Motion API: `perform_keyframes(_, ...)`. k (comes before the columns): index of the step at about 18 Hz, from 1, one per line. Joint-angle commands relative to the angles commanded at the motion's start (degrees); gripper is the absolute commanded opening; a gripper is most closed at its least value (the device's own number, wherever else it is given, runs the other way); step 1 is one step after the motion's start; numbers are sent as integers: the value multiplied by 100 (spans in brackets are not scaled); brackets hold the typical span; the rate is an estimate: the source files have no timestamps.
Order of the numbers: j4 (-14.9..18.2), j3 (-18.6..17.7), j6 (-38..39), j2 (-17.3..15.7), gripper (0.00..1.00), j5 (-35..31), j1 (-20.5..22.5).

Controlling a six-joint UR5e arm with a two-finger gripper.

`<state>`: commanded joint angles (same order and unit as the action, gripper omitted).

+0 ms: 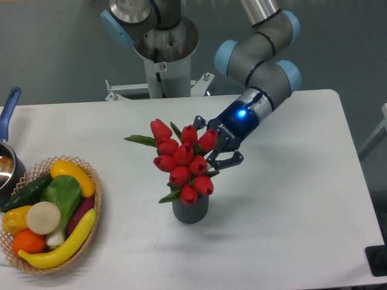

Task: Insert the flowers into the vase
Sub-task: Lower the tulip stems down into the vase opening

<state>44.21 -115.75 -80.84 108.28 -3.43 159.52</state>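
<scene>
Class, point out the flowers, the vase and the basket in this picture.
flowers (183, 154), fixed camera, a middle red bud
vase (190, 212), fixed camera, ribbed front wall
basket (97, 187), fixed camera, right wicker rim

The flowers (182, 162) are set in the vase (190, 209), just left of the gripper (213, 154) fingers, which are pressed in among the bunch. The vase is placed on the table (290, 193), below and left of the fingers. A basket (97, 199) is seen far left of the fingers, and a pot (7, 158) is tucked behind it.
</scene>
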Motion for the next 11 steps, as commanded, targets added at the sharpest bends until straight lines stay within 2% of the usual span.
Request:
perform_keyframes(3, 0, -123, -388, 88, 37, 0, 0)
perform_keyframes(8, 9, -185, -415, 97, 37, 0, 0)
perform_keyframes(11, 0, -185, -441, 123, 45, 0, 9)
